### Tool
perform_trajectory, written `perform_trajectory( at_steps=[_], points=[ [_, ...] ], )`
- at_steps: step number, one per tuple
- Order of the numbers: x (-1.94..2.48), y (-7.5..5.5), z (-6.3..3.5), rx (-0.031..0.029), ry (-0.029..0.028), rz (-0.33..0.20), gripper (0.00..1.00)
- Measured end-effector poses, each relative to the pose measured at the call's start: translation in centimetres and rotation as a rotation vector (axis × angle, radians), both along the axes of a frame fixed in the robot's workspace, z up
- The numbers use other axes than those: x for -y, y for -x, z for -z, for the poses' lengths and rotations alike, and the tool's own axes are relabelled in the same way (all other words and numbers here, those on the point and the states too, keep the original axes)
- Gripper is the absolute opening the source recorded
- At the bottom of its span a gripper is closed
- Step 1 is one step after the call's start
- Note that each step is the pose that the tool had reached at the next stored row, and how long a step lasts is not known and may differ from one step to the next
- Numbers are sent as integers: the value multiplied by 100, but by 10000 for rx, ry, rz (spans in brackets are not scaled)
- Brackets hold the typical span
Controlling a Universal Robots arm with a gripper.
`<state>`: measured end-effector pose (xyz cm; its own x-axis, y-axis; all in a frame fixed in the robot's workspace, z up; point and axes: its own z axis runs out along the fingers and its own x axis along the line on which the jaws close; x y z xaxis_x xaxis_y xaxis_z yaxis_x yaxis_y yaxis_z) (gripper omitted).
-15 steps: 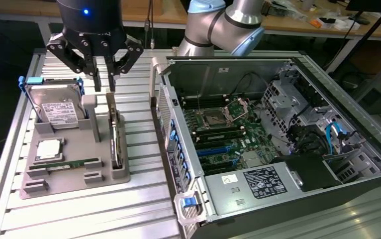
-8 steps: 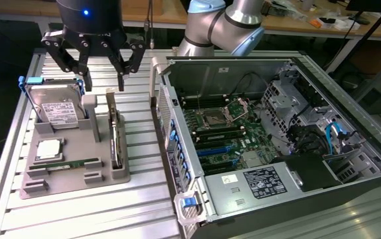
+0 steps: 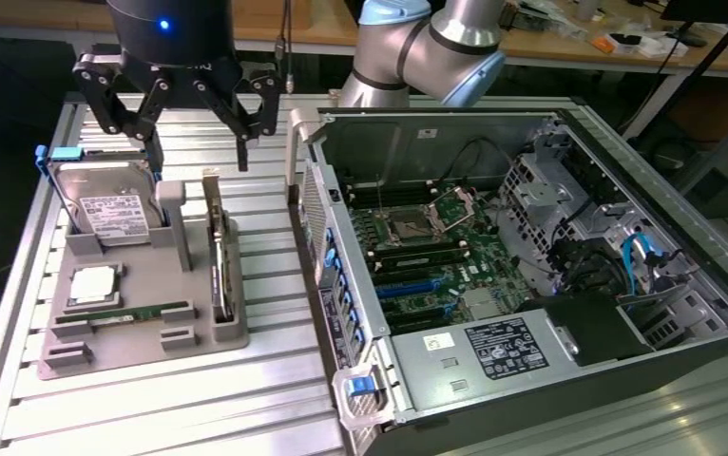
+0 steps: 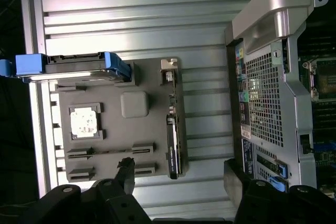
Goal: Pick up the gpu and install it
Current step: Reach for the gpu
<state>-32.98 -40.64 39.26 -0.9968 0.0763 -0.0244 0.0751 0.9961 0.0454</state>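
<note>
Gripper [image 4: 178,174], jaws spread wide and holding nothing, hangs above the grey tray [image 3: 148,332] on the slatted table [image 3: 148,408], where the gpu [image 3: 219,261] stands on edge in its slot on the side nearest the open computer case [image 3: 466,142], across the tray from the hard drive [image 3: 110,204].

gpu [image 3: 219,261] [image 4: 175,142] — thin dark card with a silvery bracket at one end. Stands upright on its long edge, slotted along the grey holder's [image 3: 193,334] edge — the side nearest the computer case [image 3: 491,123].
</note>
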Motion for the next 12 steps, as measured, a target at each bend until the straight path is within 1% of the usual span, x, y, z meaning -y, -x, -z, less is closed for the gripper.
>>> perform_trajectory(
  at_steps=[5,9,12],
  points=[
    [0,0,17,0,0,0,78],
    [0,0,61,0,0,0,78],
    [0,0,119,-1,1,0,78]
  ],
)
